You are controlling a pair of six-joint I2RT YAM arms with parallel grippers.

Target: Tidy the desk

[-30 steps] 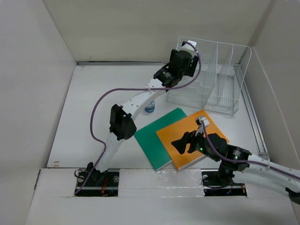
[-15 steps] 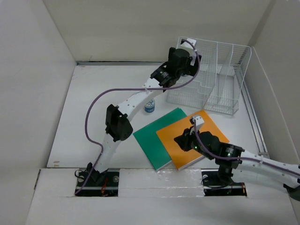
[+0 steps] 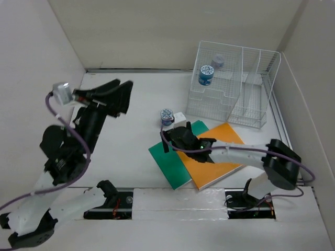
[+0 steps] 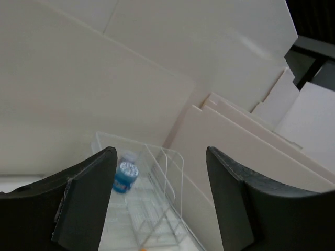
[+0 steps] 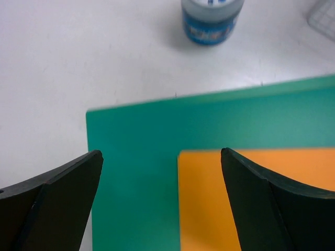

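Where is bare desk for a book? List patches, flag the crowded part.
Free: the desk left of the green book and small jar; also the far strip left of the wire rack. Crowded: between rack and orange book.

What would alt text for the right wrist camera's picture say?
Open right gripper above an orange book lying on a green book. Beyond them a small blue jar stands on the white desk.

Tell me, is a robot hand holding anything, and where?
No, nothing is held. The left gripper is open and empty, up in the air. The right gripper is open above the green book and orange book, gripping neither.
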